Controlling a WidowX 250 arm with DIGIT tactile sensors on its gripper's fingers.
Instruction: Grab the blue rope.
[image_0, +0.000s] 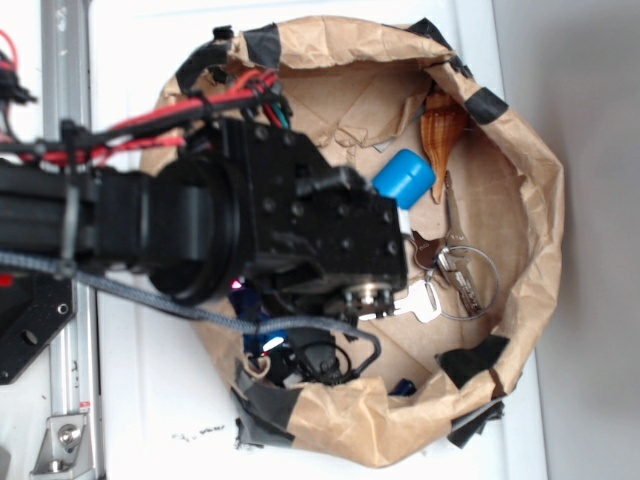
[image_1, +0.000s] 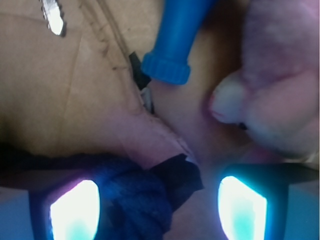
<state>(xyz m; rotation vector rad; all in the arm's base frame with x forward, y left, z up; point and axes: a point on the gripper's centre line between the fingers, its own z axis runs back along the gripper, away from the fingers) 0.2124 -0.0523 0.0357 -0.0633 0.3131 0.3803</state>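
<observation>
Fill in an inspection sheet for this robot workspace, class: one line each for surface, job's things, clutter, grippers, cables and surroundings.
Surface: white table carrying a brown paper bag rolled down into a bowl, edges patched with black tape.
Job's things: blue rope, dark navy and twisted, lying between the glowing fingertips in the wrist view.
Clutter: blue plastic bottle-shaped toy, seashell, keys on a ring.
Grippers: gripper open, lowered into the bag, rope between its fingers and nearer one of them; not closed on it.
Cables: red wires and grey braided cable along the arm.
Surroundings: metal rail beside the table.
</observation>
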